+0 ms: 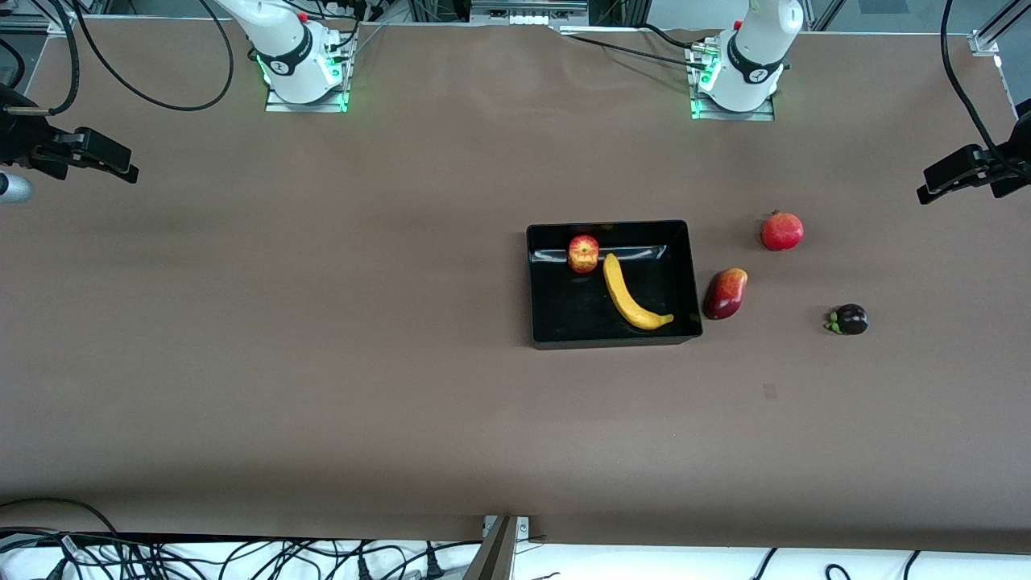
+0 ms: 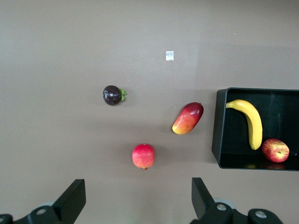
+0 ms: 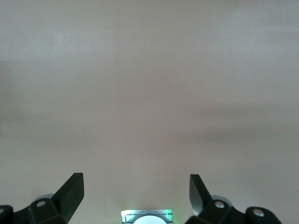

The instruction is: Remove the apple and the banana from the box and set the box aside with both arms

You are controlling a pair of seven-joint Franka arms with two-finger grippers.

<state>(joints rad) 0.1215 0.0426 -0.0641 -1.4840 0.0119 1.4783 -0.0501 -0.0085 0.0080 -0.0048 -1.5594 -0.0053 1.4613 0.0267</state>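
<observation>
Your right gripper (image 3: 135,191) hangs with fingers spread wide and nothing between them, over bare surface (image 1: 322,322) close to its own base; that arm waits.

The box (image 1: 532,282) sits just past the middle of the front view, toward the left arm's end. The apple (image 1: 583,254) lies in the box's upper part, hard by the wall nearest the bases. The banana (image 1: 628,298) runs from just beside the apple down toward the box's lower corner. Nothing is out yet.

The mango (image 1: 726,293) lies just beside the box's outer wall. The pomegranate (image 1: 782,231) lies higher in the frame, and the dark purple fruit (image 1: 849,320) lower, nearer the edge. Your left gripper (image 2: 138,198) is equally spread and empty, over the surface near the pomegranate.

Risks, as I judge them:
- A finger coming down on the apple could strike the wall or shove the banana.
- The round red pomegranate could be mistaken for the apple.
- Sliding the box toward the mango would push it along.
- The glossy low walls may slip if your two arms grip unevenly.

Count: one box, one apple, one banana, one mango, one pomegranate, one purple fruit, two grippers.
</observation>
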